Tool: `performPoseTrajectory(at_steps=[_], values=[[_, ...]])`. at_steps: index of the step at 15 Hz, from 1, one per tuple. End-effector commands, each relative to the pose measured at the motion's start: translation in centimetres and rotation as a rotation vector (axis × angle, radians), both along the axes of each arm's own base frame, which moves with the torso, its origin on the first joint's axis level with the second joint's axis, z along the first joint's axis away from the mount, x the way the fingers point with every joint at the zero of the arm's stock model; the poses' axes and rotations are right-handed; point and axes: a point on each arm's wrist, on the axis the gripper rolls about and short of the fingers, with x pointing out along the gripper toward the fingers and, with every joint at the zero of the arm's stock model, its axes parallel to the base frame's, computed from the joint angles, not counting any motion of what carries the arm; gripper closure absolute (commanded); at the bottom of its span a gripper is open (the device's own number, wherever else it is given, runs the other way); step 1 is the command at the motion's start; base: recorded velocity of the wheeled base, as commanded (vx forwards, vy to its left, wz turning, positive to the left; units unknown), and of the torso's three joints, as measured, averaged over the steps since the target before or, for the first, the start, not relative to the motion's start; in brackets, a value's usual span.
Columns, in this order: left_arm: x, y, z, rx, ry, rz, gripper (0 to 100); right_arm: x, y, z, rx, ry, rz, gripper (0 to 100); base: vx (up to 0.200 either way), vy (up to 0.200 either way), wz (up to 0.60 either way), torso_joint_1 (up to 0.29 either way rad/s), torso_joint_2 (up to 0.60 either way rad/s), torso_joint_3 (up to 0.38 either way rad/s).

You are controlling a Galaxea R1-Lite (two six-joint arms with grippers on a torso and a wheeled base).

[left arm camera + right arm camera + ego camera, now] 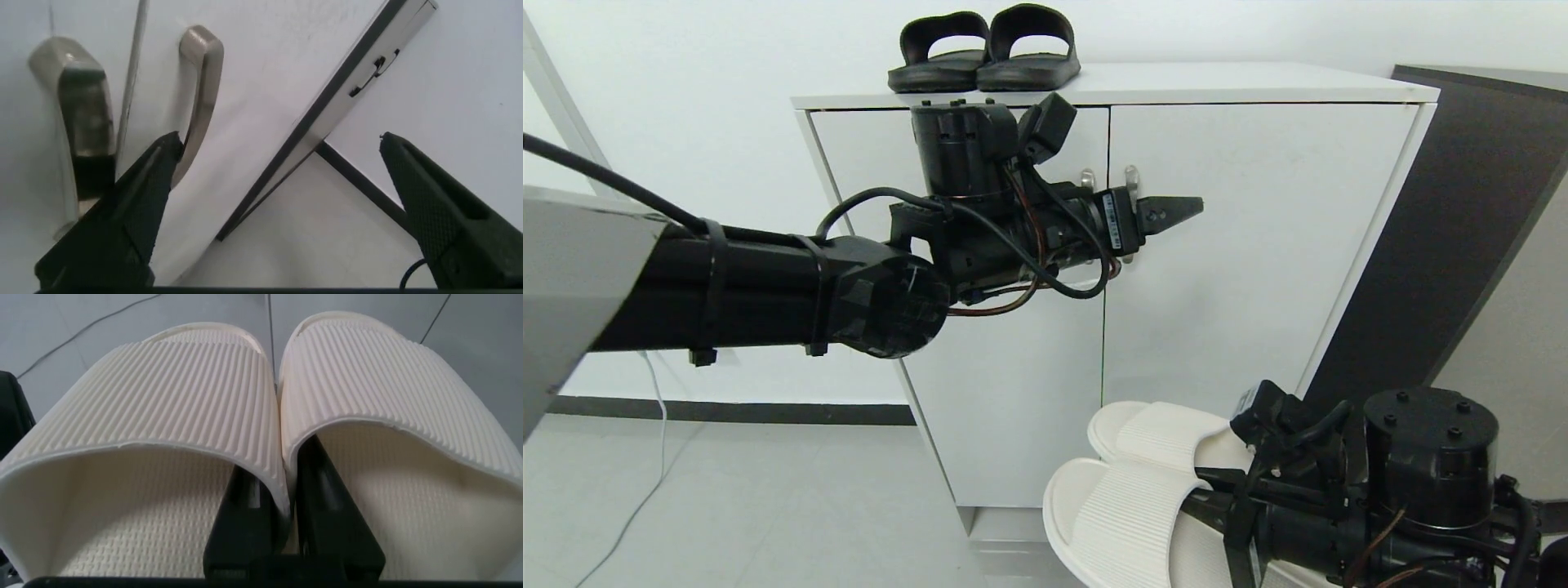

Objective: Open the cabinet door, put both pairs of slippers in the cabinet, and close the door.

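My left gripper (1176, 211) is hanging open, fingers spread wide, with one fingertip just beside the right door's metal handle (204, 82) on the white cabinet (1258, 261), whose two doors are sitting shut. My right gripper (282, 498) is clamping the white slippers (1131, 490) together by their touching inner walls, low before the cabinet. The black slippers (984, 53) are resting side by side on the cabinet top.

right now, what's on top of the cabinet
A pair of black slippers sits side by side on the cabinet top, above its left door. The strip of the top right behind them is covered by the slippers, so it cannot be seen.
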Motion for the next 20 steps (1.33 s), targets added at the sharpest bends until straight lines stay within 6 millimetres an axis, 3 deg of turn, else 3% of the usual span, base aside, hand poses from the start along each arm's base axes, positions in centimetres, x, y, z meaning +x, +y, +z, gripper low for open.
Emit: performPoseTrajectory(at_steps=[1,2,11,20], values=[[-0.2,-0.3,-0.1,-0.001,0.002,-0.009,0,0.0,0.1,0.0,0.002,0.0,0.009,100,0.0,0.0,0.0,0.0,0.0,0.0],[-0.2,-0.3,-0.2,0.002,0.006,-0.009,100,0.0,0.1,0.0,0.001,0.003,0.014,100,0.0,0.0,0.0,0.0,0.0,0.0],[-1.2,0.4,-0.1,0.007,0.017,-0.014,100,-0.8,-0.3,-0.3,0.0,0.023,0.069,100,0.0,0.0,0.0,0.0,0.0,0.0],[-6.6,1.7,0.0,0.013,0.013,-0.063,100,-3.4,-1.9,0.1,0.02,0.011,0.23,100,0.0,0.0,0.0,0.0,0.0,0.0]])
